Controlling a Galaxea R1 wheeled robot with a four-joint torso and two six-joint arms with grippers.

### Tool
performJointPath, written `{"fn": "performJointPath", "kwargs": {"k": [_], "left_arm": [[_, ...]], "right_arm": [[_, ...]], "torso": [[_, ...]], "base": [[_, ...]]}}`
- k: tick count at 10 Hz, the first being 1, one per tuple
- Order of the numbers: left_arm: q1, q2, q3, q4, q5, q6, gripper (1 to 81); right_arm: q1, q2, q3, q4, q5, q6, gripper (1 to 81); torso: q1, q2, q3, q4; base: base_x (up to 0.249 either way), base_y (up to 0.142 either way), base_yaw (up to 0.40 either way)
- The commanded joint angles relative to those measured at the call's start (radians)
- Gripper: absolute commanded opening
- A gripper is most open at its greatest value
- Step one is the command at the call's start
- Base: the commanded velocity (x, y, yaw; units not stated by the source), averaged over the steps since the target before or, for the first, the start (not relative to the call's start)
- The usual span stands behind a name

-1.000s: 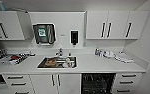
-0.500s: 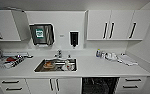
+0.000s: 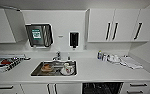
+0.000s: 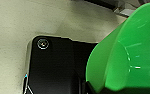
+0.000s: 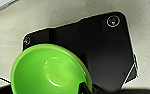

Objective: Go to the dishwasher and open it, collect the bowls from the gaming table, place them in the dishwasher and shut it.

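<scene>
Right now my head camera faces the white counter (image 3: pixel 101 68), with the sink (image 3: pixel 54 68) sunk into it holding a mug (image 3: pixel 68 68) and some brownish item I cannot identify. Below the counter, right of the sink cabinet doors, the dishwasher (image 3: pixel 101 88) shows as a dark opening with faint rack wires; its lower part is cut off by the frame edge, so I cannot see the door itself. A dish rack (image 3: pixel 4 63) at the far left is blurred and partly cropped.

On my left wrist camera a green bowl (image 4: pixel 131 52) looms large, its rim cropped. On my right wrist camera the same green bowl (image 5: pixel 51 68) sits close, with a dark tip overlapping its rim. I cannot tell how either gripper's fingers stand.
</scene>
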Motion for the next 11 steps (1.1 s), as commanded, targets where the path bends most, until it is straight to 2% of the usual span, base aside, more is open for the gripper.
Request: {"fn": "performJointPath", "kwargs": {"k": [1, 3, 7, 9, 11], "left_arm": [[-0.044, -0.013, 0.008, 0.017, 0.023, 0.003, 1.0], [-0.044, -0.013, 0.008, 0.017, 0.023, 0.003, 1.0], [-0.042, -0.015, 0.013, 0.02, 0.023, 0.003, 1.0], [-0.044, -0.041, 0.053, 0.02, 0.016, 0.003, 1.0], [-0.044, -0.102, 0.132, 0.017, 0.0, 0.002, 1.0]], "right_arm": [[0.05, -0.01, 0.004, -0.003, -0.053, -0.002, 1.0], [0.048, -0.01, 0.004, -0.004, -0.053, -0.002, 1.0], [0.045, -0.014, 0.012, -0.013, -0.054, -0.004, 1.0], [0.048, -0.023, 0.017, -0.015, -0.054, -0.004, 1.0], [0.058, -0.069, 0.065, -0.004, -0.053, 0.007, 1.0]], "torso": [[0.0, 0.0, 0.0, 0.0], [0.001, 0.001, 0.0, 0.0], [0.001, 0.0, 0.0, 0.0], [0.0, 0.0, 0.0, 0.0], [0.0, 0.0, 0.0, 0.0]], "base": [[0.144, 0.0, 0.0], [0.09, 0.0, 0.0], [0.0, 0.0, 0.0], [0.0, 0.0, 0.0], [0.0, 0.0, 0.0]]}}
